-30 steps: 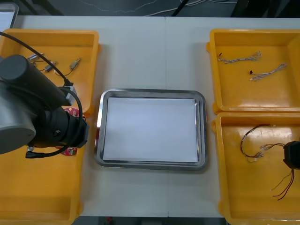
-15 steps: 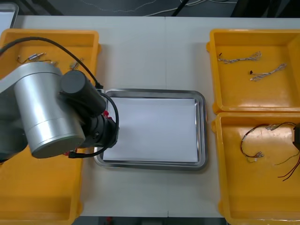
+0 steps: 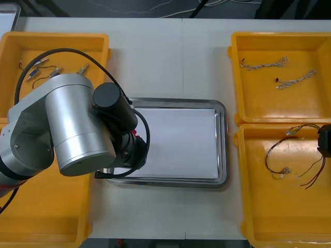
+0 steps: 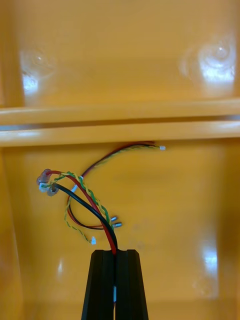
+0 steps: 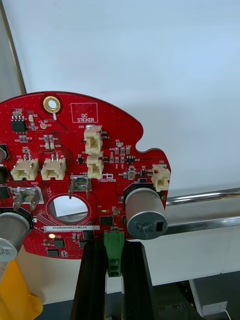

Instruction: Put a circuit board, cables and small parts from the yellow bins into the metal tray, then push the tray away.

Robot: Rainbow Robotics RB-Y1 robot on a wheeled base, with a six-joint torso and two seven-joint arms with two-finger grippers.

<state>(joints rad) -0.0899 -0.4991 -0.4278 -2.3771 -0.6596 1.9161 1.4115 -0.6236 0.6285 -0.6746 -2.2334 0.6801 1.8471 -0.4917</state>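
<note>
Swung in from the yellow bins [image 3: 15, 51] at the bench's left edge, left jaws now hang over the left rim of the white-lined metal tray [image 3: 222, 144]. They are clamped on the rim of a round red circuit board [image 5: 75, 170], its component face toward the wrist camera, and release looks near. Right jaws, over the near-right yellow bin [image 3: 269, 222], pinch red, yellow and black cables [image 4: 85, 197] that trail away from them.

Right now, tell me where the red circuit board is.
The red circuit board sits in the left gripper, above the left rim of the metal tray. The right gripper holds cables over its near yellow bin.
</note>
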